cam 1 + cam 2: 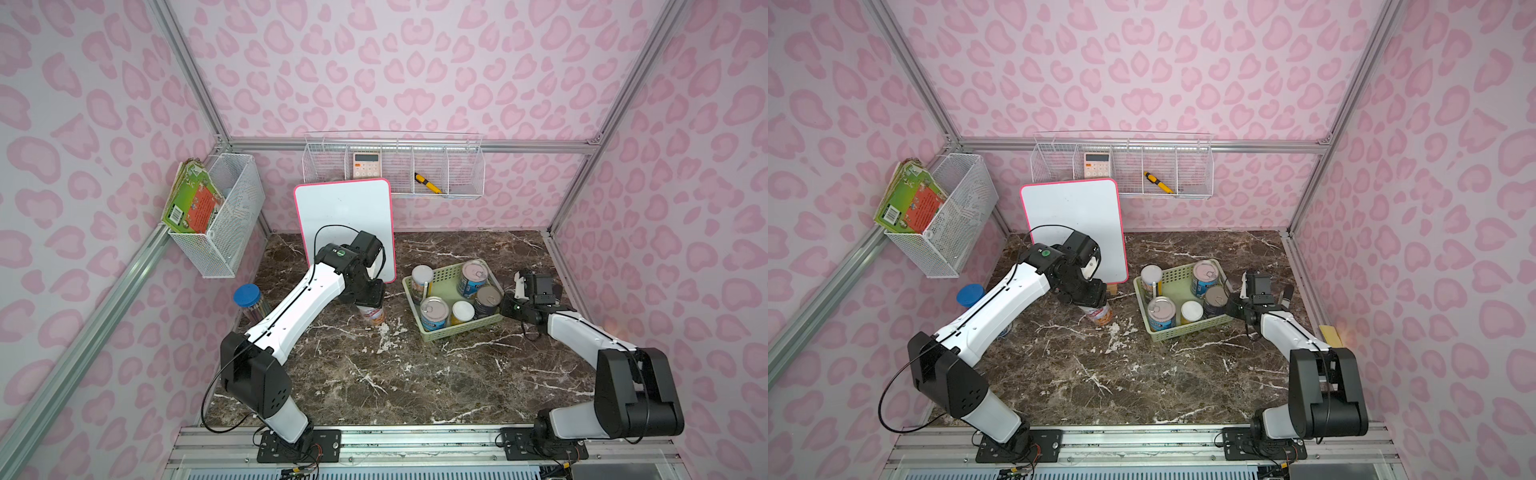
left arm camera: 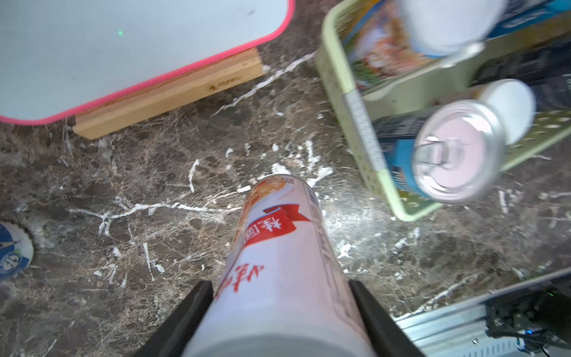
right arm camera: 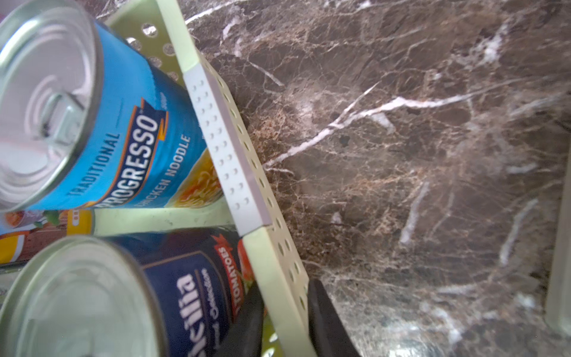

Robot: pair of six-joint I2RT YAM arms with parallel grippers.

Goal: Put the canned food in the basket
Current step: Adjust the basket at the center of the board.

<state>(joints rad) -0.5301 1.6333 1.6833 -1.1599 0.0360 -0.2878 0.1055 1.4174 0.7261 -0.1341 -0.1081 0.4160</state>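
Observation:
The pale green basket point(image 1: 457, 330) point(image 1: 1183, 330) stands on the marble table right of centre and holds several cans of the canned food, some with silver tops and blue labels point(image 1: 471, 278), some with white lids point(image 1: 462, 311). My left gripper point(image 1: 370, 305) point(image 2: 281, 287) is shut on one more can point(image 1: 372, 315) point(image 1: 1098, 314) point(image 2: 284, 247), white and orange with red lettering, held upright left of the basket. My right gripper point(image 1: 505, 305) point(image 3: 285, 309) is shut on the basket's right wall point(image 3: 278, 262), one finger inside beside a dark blue tomato can point(image 3: 173, 293).
A pink-edged whiteboard point(image 1: 345, 224) on a wooden stand point(image 2: 167, 92) leans behind the left gripper. A clear jar with a blue lid point(image 1: 247, 297) stands at the table's left edge. White wire baskets point(image 1: 395, 166) point(image 1: 224, 216) hang on the walls.

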